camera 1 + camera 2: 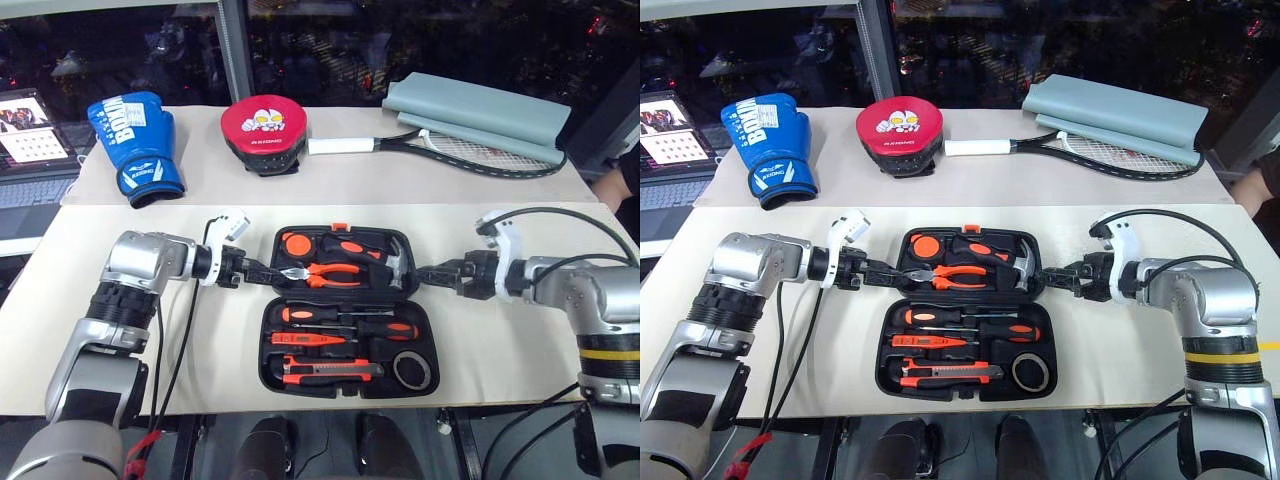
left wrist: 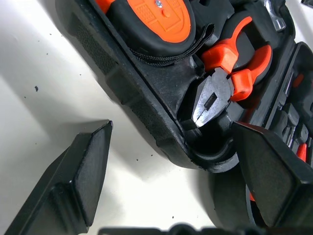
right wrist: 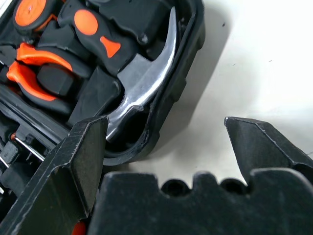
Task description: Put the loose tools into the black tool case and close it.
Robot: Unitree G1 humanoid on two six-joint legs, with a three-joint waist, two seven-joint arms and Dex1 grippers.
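Tools all seated; black tool case (image 1: 345,310) lies open. Left gripper (image 1: 262,271) and right gripper (image 1: 428,274), jaws apart, straddle the far half's side walls. Best to pinch both evenly, then fold the half toward the robot.

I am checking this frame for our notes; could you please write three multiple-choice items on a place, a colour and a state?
1. The tool case lies
A. between both hands
B. beside the boxing glove
C. under the racket

2. The boxing glove is
A. red
B. blue
C. green

3. The case is
A. shut
B. open, tools in its recesses
C. open, empty

Answers: 1 A, the left hand and right hand stand at its two ends. 2 B, plainly blue. 3 B, pliers and utility knife sit inside.
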